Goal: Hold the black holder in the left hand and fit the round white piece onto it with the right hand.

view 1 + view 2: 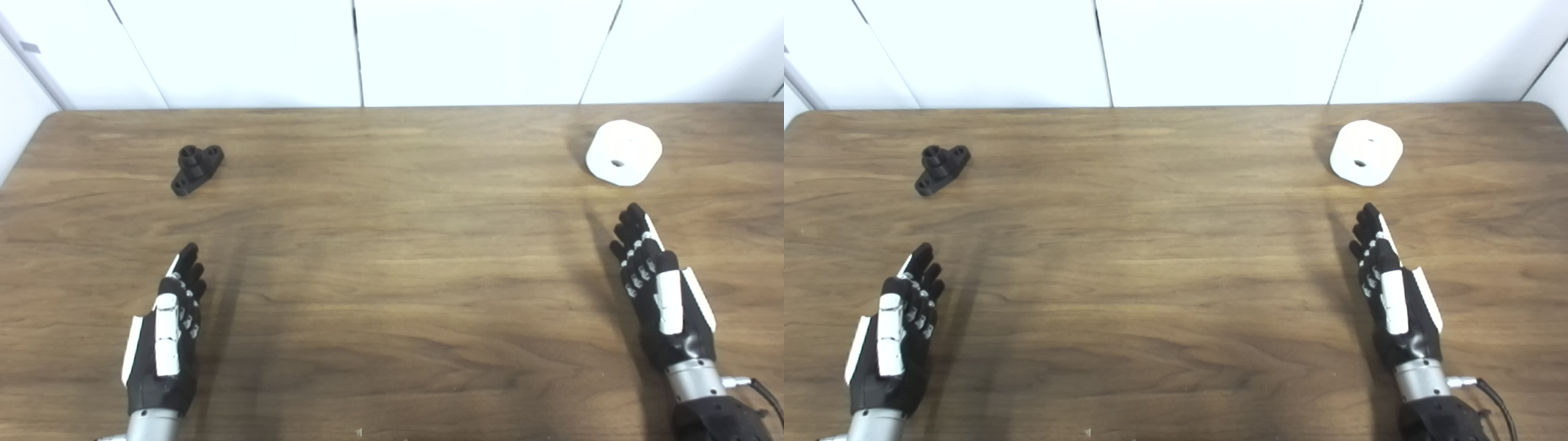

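Lying toward the far left corner of the wooden worktop, the black holder sat flat on its base with its short post pointing up, touched by nothing. The round white piece rested near the far right corner, its small centre hole facing the cameras. Both things were well apart, with bare wood between them. The left hand hovered near the front left edge, empty, fingers stretched forward and slightly spread, with open worktop between it and the holder. The right hand hovered by the right edge, likewise released and holding nothing, its fingertips near the white piece but not touching it. Nothing stood between either hand and its target. White wall panels rose behind the far edge
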`<action>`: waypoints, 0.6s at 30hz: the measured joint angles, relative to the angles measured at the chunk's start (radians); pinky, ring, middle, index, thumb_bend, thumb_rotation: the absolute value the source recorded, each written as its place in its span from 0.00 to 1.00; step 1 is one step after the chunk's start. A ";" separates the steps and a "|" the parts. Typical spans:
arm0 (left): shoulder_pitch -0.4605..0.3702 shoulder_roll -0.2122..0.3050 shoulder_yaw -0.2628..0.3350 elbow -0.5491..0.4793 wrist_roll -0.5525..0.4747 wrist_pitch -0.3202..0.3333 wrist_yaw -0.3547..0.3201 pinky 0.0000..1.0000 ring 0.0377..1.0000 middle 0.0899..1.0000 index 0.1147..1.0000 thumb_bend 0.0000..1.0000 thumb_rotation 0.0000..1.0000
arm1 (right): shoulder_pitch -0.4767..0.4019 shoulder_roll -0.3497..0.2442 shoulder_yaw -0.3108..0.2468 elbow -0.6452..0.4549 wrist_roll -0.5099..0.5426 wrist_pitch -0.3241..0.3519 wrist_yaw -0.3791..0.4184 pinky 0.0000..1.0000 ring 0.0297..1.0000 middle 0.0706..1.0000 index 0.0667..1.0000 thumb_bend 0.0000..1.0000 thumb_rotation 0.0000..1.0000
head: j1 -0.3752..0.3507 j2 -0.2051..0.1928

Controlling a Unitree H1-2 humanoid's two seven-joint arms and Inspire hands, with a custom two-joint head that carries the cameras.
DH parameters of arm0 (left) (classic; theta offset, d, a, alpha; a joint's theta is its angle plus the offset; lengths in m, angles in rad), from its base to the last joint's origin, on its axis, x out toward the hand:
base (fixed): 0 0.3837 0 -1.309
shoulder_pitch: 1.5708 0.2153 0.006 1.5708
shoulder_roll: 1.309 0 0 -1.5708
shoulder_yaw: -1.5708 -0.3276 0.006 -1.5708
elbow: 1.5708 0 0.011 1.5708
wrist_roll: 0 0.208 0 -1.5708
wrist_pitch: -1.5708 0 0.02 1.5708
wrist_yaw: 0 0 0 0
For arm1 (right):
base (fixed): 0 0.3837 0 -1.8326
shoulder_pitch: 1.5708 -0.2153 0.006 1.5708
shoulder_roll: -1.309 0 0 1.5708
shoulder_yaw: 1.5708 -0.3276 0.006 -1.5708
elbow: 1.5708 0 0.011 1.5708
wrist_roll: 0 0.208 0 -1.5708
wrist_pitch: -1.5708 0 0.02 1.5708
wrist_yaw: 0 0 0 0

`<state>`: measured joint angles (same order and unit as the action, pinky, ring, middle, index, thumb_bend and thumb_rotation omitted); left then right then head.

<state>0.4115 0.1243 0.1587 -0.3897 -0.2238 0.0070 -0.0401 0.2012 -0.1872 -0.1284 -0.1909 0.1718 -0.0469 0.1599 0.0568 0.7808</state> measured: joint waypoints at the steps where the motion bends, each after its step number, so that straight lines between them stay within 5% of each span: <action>1: 0.000 0.000 0.000 0.000 0.003 0.000 0.000 1.00 1.00 1.00 0.94 0.49 1.00 | 0.000 0.000 0.000 0.000 0.000 0.000 0.000 1.00 1.00 1.00 1.00 0.63 1.00 | 0.000 0.000; 18: -0.001 0.000 -0.003 0.000 0.014 -0.003 -0.001 1.00 1.00 1.00 0.95 0.48 1.00 | 0.000 -0.002 0.000 0.002 -0.001 -0.003 0.000 1.00 1.00 1.00 1.00 0.62 1.00 | 0.026 -0.015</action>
<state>0.4109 0.1240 0.1557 -0.3892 -0.2096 0.0044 -0.0407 0.2009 -0.1890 -0.1285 -0.1885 0.1704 -0.0497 0.1601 0.0828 0.7655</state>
